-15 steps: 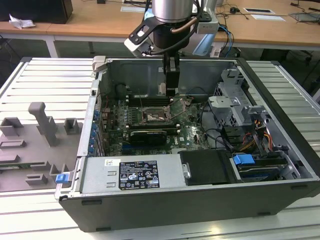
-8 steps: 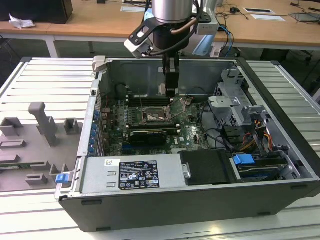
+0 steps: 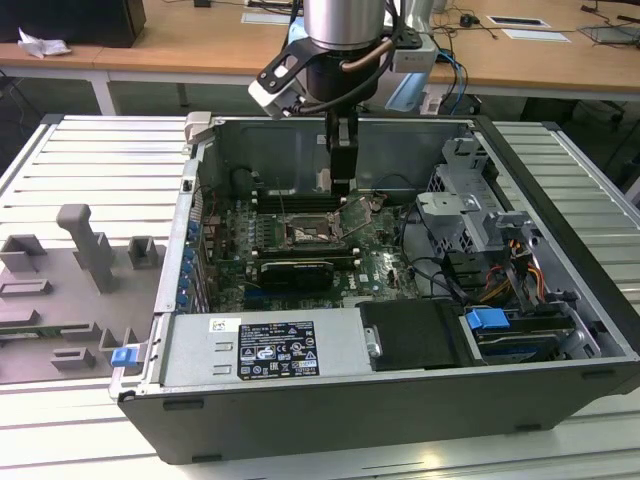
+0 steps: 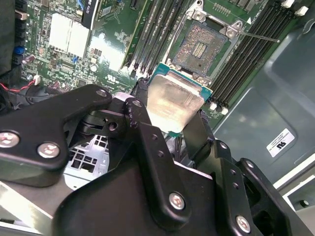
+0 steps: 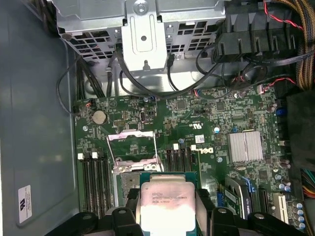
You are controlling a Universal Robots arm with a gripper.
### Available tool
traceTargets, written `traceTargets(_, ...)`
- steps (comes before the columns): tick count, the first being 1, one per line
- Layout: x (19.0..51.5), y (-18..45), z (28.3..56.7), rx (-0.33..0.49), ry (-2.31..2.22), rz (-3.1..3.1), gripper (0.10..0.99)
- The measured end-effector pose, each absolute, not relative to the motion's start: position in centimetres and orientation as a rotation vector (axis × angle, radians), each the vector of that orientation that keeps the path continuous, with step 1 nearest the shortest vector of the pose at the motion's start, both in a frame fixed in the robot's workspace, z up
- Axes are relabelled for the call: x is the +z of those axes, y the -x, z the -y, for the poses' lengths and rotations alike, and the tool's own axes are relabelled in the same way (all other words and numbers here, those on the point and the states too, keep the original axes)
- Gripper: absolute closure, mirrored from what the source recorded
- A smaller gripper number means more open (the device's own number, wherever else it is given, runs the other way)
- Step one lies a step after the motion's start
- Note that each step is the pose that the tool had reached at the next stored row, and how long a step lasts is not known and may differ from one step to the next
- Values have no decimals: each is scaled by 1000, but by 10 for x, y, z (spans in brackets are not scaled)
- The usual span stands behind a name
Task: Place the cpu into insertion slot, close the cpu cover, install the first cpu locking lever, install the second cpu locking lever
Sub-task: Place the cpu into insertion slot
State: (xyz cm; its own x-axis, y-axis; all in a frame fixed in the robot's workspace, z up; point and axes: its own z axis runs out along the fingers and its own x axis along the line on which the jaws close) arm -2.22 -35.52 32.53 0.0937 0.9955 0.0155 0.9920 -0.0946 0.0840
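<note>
We see the pincer (image 3: pixel 343 188) squeezing the cpu (image 4: pixel 174 101) between its two fingers (image 4: pixel 139 110). The cpu hangs near the open insertion slot (image 4: pixel 201 45), on the green board (image 5: pixel 197 113) inside the computer case (image 3: pixel 400 420).

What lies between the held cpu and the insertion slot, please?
Nothing; in the second wrist view the stretch from cpu to insertion slot is bare.

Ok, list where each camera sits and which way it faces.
Exterior view: off the arm, above the open computer case, looking down inside; the arm's wrist and gripper show.
First wrist view: on the arm, facing the motherboard; the gripper holds the cpu.
Second wrist view: on the arm, facing the insertion slot; the gripper shows in front.
Both wrist views share the cpu.
</note>
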Motion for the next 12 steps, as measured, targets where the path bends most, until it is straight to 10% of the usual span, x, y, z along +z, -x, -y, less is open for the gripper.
traceTargets(12, 321, 22, 355, 105, -2300, -2060, 553)
